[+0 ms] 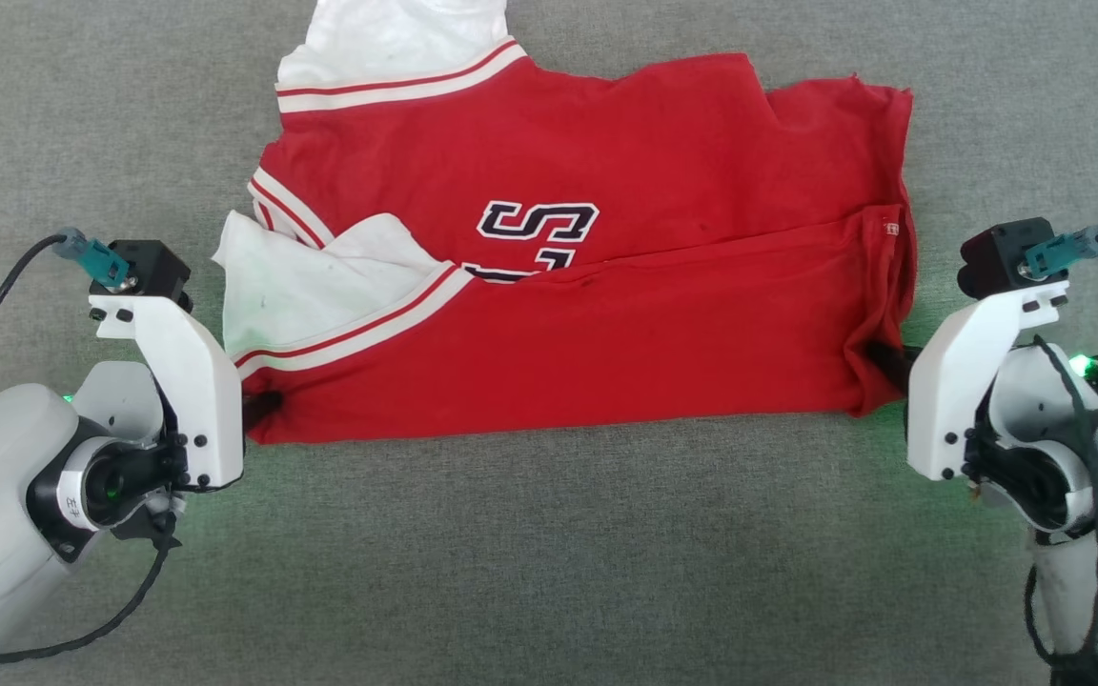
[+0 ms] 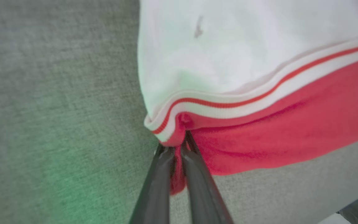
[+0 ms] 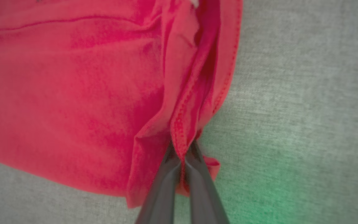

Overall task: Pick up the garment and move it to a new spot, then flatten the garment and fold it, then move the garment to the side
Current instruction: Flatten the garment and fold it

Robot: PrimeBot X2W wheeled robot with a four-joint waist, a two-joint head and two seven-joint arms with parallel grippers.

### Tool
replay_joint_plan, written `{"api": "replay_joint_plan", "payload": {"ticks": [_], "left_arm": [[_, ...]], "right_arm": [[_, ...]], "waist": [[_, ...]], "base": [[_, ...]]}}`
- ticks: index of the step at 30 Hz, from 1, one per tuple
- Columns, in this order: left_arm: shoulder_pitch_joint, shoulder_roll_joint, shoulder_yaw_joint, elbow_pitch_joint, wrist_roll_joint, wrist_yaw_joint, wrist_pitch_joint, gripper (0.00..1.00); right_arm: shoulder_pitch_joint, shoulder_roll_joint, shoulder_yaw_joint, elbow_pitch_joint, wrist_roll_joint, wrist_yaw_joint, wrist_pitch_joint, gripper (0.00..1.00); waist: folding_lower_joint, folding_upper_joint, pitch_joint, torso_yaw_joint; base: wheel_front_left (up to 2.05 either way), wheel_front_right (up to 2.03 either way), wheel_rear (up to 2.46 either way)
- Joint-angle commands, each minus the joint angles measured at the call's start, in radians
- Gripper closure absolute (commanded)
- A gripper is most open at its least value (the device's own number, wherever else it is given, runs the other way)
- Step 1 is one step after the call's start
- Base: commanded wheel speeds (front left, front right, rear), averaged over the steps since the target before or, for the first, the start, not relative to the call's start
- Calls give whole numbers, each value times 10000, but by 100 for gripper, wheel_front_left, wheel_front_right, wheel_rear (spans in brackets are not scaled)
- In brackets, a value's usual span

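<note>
Two pinches set, one at each near corner of the garment (image 1: 606,362). It lies spread on the grey table (image 1: 549,572), collar end to the robot's left, hem to its right. A near band is doubled over the chest, covering the lower half of the dark lettering (image 1: 538,221).

Left gripper (image 1: 258,405): jaws closed tight on the red edge just under the striped trim of the near white sleeve (image 1: 292,295). The left wrist view shows red cloth bunched between the fingers (image 2: 194,174).

Right gripper (image 1: 884,362): jaws closed on the gathered hem layers at the near right corner. The right wrist view shows several stitched edges caught together.

Judgement: straightening step in hand.
- Move both corners together and level, so the edge between them stays taut without stretching.
- Draw it toward the robot, with the whole garment sliding along.
- Lay it down low and square.
- The right pinch looks shallow, with loose folds beside it, so move slowly or a layer may slip out.
</note>
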Motion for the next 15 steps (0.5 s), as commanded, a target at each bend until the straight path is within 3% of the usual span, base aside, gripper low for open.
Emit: {"api": "replay_joint_plan", "payload": {"ticks": [1, 10, 15], "left_arm": [[510, -396, -379, 258, -97, 111, 56, 100], [730, 792, -96, -1155, -299, 734, 292, 100], [970, 1632, 47, -2608, -388, 1443, 301, 100]], "right_arm": [[456, 43, 196, 394, 100, -4, 340, 100], [842, -776, -151, -1118, 669, -6, 1242, 100], [1445, -1093, -462, -2143, 1010, -8, 2100, 100]], "waist": [[0, -1, -49, 29], [0, -1, -329, 215], [0, -1, -459, 313]], "base": [[0, 0, 0], [0, 0, 0], [0, 0, 0]]}}
